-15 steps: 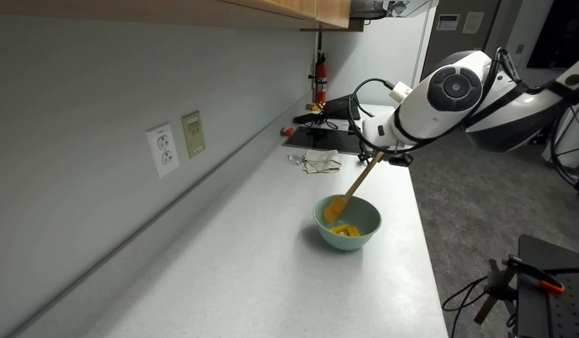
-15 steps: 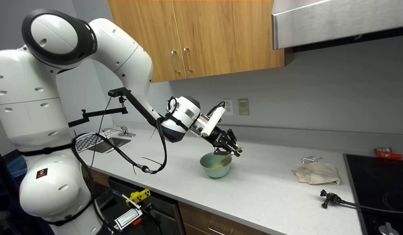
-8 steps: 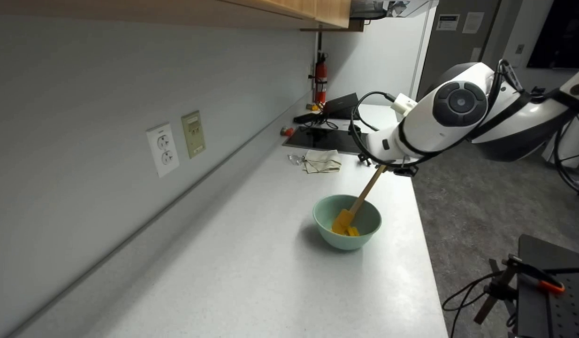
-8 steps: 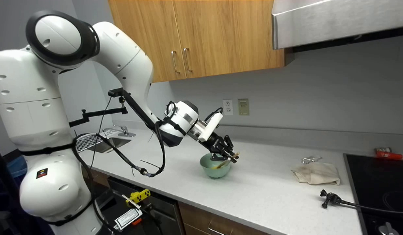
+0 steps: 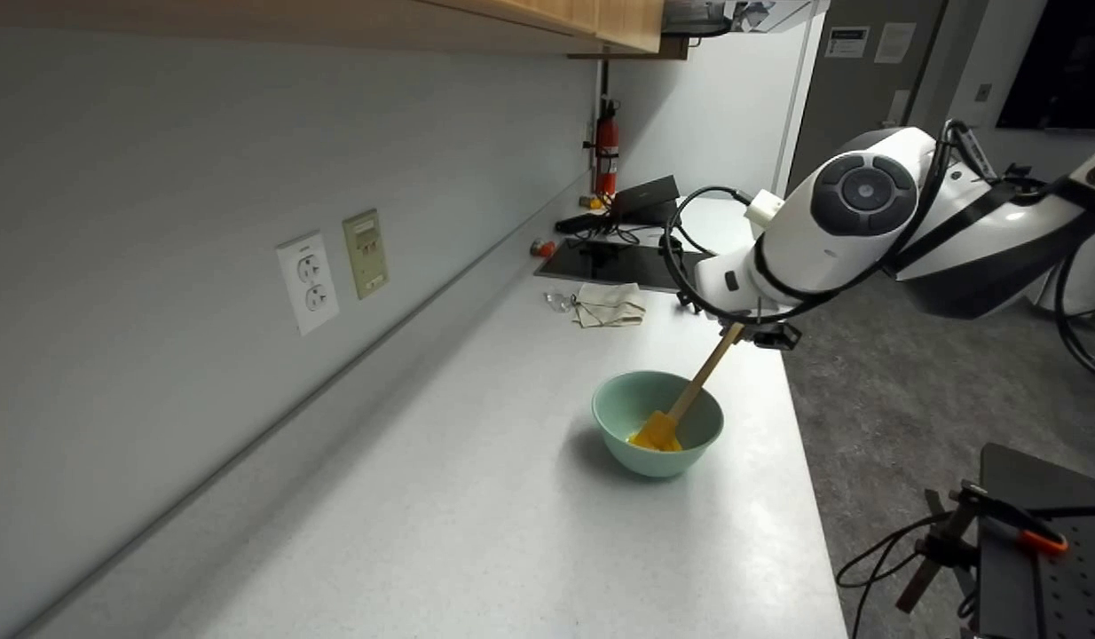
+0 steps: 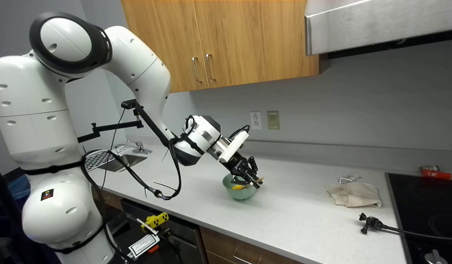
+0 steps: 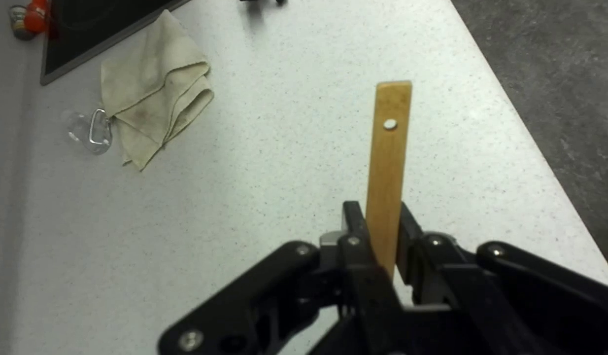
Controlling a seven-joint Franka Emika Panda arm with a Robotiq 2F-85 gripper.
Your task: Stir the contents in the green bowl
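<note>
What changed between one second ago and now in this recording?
The gripper went down and away from the cooktop, carrying the wooden-handled spatula, whose head dropped deeper into the green bowl and now largely hides the yellow pieces. The bowl, too, edged slightly away from the cooktop. Nothing was grasped or released; the spatula stays gripped, the folded cloth in place.

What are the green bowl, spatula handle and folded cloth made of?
Mint-green bowl: plastic or ceramic, perhaps; smooth, evenly coloured, satin-looking. Spatula handle: likely wood, smooth; tan, mottled near its drilled end. Folded cloth: probably cotton, matte, with soft creases.
</note>
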